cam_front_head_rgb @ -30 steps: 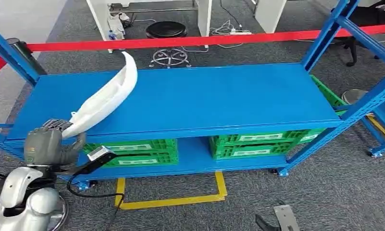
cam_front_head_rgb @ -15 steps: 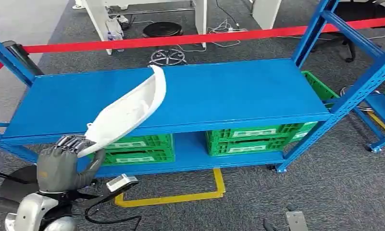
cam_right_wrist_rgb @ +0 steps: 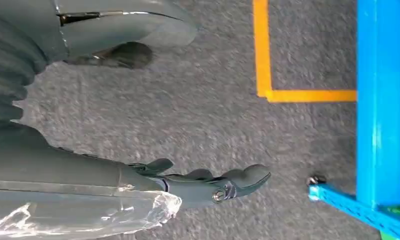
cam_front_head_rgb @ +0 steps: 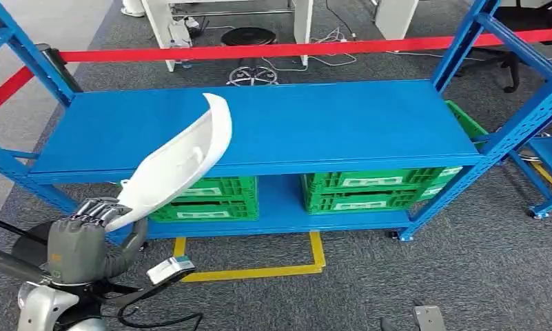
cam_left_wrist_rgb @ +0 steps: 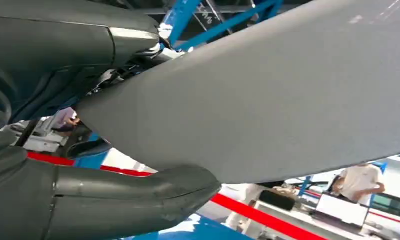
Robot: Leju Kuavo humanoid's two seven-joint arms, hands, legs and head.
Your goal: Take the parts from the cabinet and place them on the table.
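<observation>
The robot's grey left hand (cam_front_head_rgb: pixel 80 238) gripped the lower end of a long, curved white plastic part (cam_front_head_rgb: pixel 180 160), thumb (cam_left_wrist_rgb: pixel 133 200) underneath. The part slanted up in front of the blue metal shelf rack (cam_front_head_rgb: pixel 314 127), its tip above the rack's top shelf. The right hand (cam_right_wrist_rgb: pixel 207 187) hung beside the rack's foot, fingers apart, holding nothing, above grey carpet (cam_right_wrist_rgb: pixel 198 100).

a blue metal rack (cam_front_head_rgb: pixel 314 131) stands on grey carpet (cam_front_head_rgb: pixel 466 276). its top shelf is bare blue sheet. on the lower shelf sit green crates (cam_front_head_rgb: pixel 369 193), two stacked toward the left end, at least two stacked toward the right end.
</observation>
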